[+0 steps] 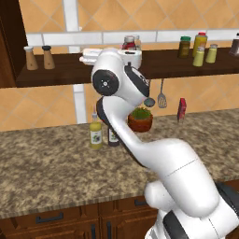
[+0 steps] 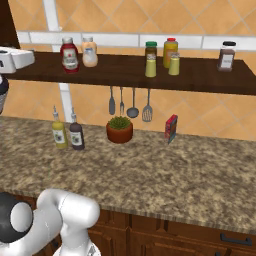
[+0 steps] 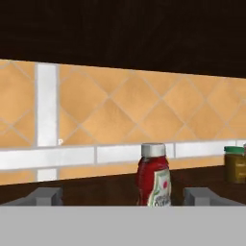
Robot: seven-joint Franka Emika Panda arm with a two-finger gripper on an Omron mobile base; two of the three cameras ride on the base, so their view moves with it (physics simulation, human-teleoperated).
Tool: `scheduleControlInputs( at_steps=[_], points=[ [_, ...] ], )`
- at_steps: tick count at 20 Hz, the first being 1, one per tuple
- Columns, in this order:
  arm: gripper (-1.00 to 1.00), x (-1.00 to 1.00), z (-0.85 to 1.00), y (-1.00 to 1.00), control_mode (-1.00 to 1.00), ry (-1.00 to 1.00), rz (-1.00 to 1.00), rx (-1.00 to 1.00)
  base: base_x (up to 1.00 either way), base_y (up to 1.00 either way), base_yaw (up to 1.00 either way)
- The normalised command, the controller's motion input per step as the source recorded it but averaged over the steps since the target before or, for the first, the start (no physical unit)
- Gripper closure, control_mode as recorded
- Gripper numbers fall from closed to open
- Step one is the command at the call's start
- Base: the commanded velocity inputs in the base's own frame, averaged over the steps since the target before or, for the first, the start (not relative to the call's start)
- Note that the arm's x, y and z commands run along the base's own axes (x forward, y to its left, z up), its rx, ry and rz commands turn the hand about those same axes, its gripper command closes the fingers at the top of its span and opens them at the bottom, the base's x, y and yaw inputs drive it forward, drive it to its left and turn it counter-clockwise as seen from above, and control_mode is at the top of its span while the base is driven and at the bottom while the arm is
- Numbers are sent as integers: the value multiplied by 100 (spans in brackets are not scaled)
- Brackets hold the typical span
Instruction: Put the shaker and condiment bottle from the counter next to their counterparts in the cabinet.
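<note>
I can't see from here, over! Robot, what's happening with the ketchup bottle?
Gripper open, holding nothing. Squat red bottle with white cap upright on the dark wooden shelf, beside the clear tan-filled bottle. Two yellow-green shakers together further along. Nothing in the way.

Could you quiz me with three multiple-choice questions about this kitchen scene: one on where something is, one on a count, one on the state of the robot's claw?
1. Where does the red condiment bottle stand?
A. On the counter by the plant
B. On the cabinet shelf, beside a tan-filled bottle
C. In a drawer

2. How many pale yellow-green shakers stand together on the shelf?
A. One
B. Two
C. Four

3. How is the end effector in the hand view?
A. Open, holding nothing
B. Shut on the red bottle
C. Shut on a shaker

Answers:
1 B: in the right base view it stands on the cabinet next to the tan-filled bottle.
2 B: the shaker and its twin stand side by side.
3 A: the finger tips stand wide apart, with the bottle beyond them.
</note>
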Motion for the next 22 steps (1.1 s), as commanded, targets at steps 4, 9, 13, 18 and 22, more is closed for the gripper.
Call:
scheduleControlInputs(
  at_steps=[4,9,13,18,22],
  points=[
    [-100,-85,-93,0,-100,13,0,8,0,0,0],
    [-100,-72,-100,0,-100,20,0,7,0,0,0],
    [-100,-65,-100,0,-100,22,0,7,0,0,0],
    [-100,-63,-100,0,-100,24,0,10,0,0,0],
    [-100,-44,-97,1,-100,23,0,5,0,0,0]
  ],
)
